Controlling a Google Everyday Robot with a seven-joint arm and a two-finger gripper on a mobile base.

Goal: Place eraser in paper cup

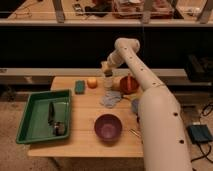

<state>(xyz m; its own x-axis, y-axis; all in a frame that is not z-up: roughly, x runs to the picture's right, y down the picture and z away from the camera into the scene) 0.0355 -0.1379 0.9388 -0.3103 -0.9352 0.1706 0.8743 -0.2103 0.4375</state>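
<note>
Gripper [107, 70] sits at upper centre of frame, directly above the paper cup [108, 82]; finger state cannot be determined. No legible labels or writing.

Claw [107, 71] with grey eraser [107, 73] above white paper cup [108, 83].

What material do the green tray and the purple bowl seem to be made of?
Green tray: probably plastic, with uniform colour and a moulded raised rim. Purple bowl: plastic or glazed ceramic, smooth with a slight sheen; the look leaves it open. The hand is above the table's far edge.
</note>
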